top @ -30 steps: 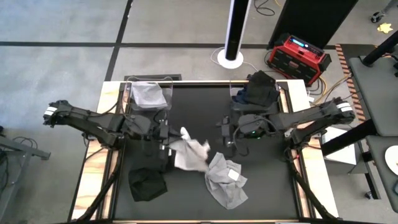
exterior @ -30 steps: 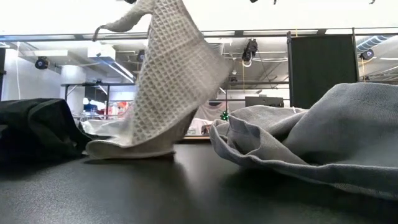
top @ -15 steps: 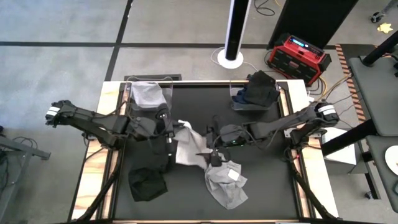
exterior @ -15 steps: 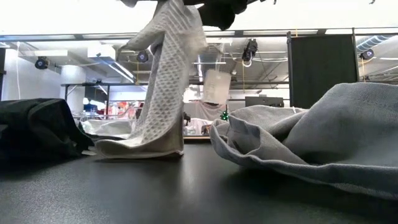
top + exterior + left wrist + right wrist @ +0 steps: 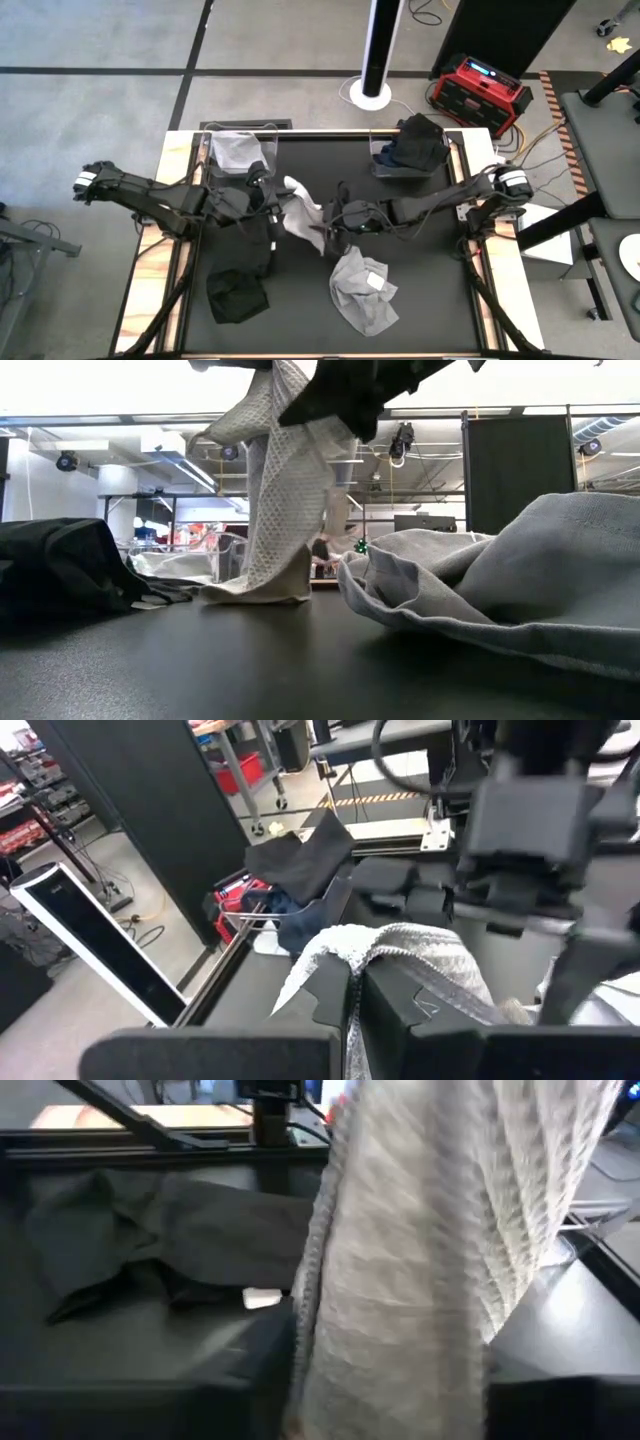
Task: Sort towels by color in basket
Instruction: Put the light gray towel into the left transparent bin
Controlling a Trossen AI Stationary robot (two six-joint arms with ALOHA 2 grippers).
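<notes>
The left gripper (image 5: pixel 272 203) is clamped on the white waffle towel (image 5: pixel 303 213), lifting it off the table (image 5: pixel 420 290); its lower edge drags. The right gripper (image 5: pixel 328 233) is against the towel; its grip cannot be told.

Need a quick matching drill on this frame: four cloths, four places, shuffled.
Cloths:
1. white waffle towel
2. grey towel with tag
3. black towel
4. light grey towel

Places:
A. in the far-left basket
B. crumpled on the table, near middle
C. hanging from the left gripper
D. crumpled at the near-left corner

Pairs: 1-C, 2-B, 3-D, 4-A
</notes>
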